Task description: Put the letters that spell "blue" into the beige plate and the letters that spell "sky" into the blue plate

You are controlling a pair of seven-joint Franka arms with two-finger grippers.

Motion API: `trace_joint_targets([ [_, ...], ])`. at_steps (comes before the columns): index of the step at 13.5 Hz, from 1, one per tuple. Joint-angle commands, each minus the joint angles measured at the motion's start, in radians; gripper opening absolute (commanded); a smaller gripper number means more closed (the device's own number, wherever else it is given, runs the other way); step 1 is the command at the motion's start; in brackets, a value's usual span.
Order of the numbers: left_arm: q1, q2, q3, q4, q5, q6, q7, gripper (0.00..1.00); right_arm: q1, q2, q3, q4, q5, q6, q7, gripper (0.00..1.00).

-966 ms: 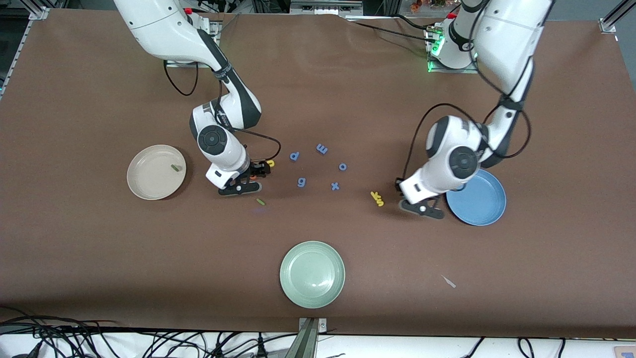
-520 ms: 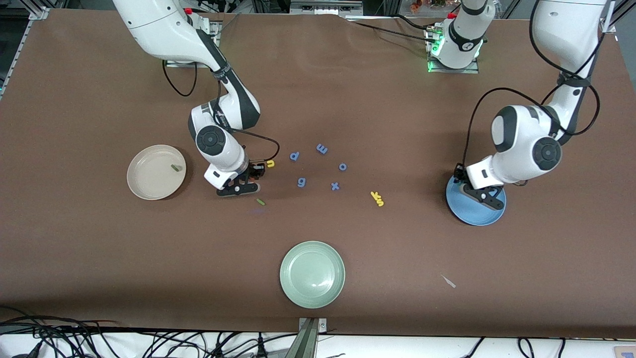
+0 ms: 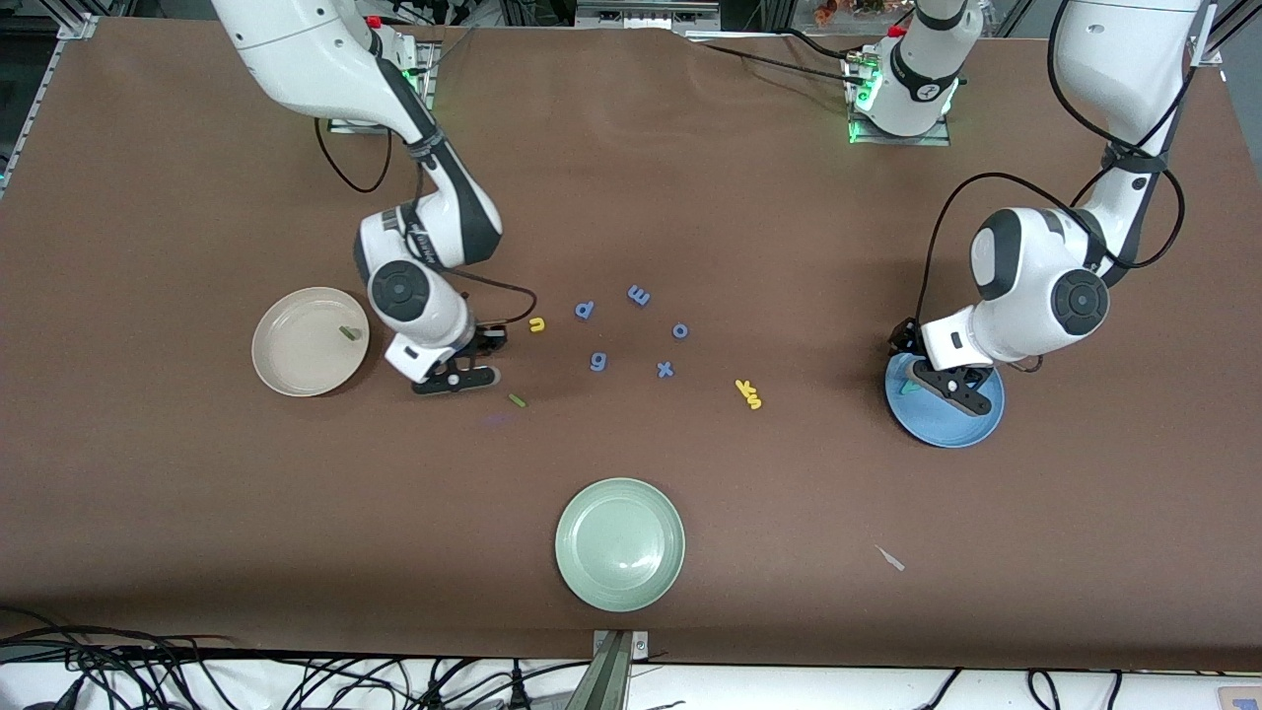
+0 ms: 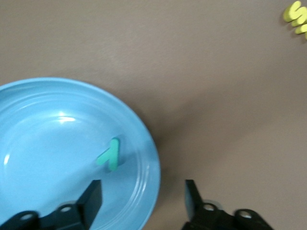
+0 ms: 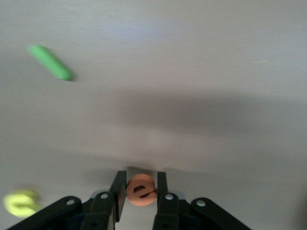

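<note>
The orange "e" sits pinched between the fingers of the right end effector, up over the worktop beside the beige plate, w/ dark green "b" in that plate. Yellow "u" and thin green "l" lie on the worktop near this end effector. Left end effector hangs over the blue plate's rim, fingers spread apart, holding nothing; teal "y" lies in the plate just under it. Yellow "s" and "k" lie together, well apart from it, toward the five blue letters.
</note>
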Motion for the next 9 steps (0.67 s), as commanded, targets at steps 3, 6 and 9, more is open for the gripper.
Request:
trace_joint_targets([
  [3, -0.266, 0.135, 0.005, 0.174, -0.118, 0.044, -0.286, 0.83, -0.002, -0.097, -0.19, -0.022, 0.0, -0.194, -0.163, 0.13],
  [6, -0.357, 0.221, 0.005, 0.26, -0.12, 0.094, -0.461, 0.83, -0.005, -0.074, -0.282, -0.022, -0.002, -0.223, -0.196, 0.16],
  [9, -0.381, 0.287, 0.005, 0.308, -0.118, 0.148, -0.491, 0.78, -0.016, -0.054, -0.314, -0.02, 0.003, -0.222, -0.193, 1.0],
])
